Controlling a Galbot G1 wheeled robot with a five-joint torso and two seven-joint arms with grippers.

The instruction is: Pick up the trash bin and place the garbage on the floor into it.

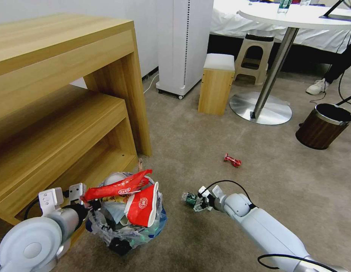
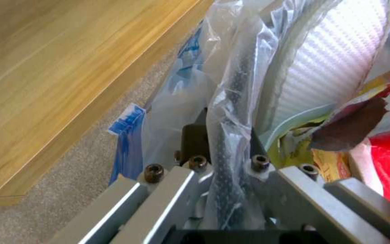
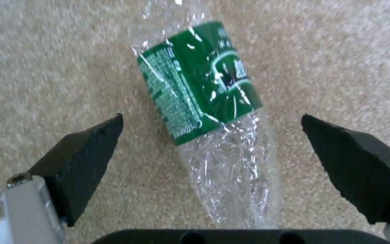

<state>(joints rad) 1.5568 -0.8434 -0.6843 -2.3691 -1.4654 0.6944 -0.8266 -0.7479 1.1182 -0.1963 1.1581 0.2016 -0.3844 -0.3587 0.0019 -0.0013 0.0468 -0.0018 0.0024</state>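
A: How were the jaws found?
B: The left gripper (image 2: 224,142) was clamped on the bagged rim of the trash bin (image 1: 124,230); the right gripper (image 3: 211,152) was spread wide around a crushed green-labelled bottle (image 3: 204,101) on the carpet (image 1: 205,143)

A: And further out?
B: The bin was seen beside the wooden shelf (image 1: 58,124), heaped with red wrappers (image 1: 117,187); a crushed red can (image 1: 232,160) was left well apart
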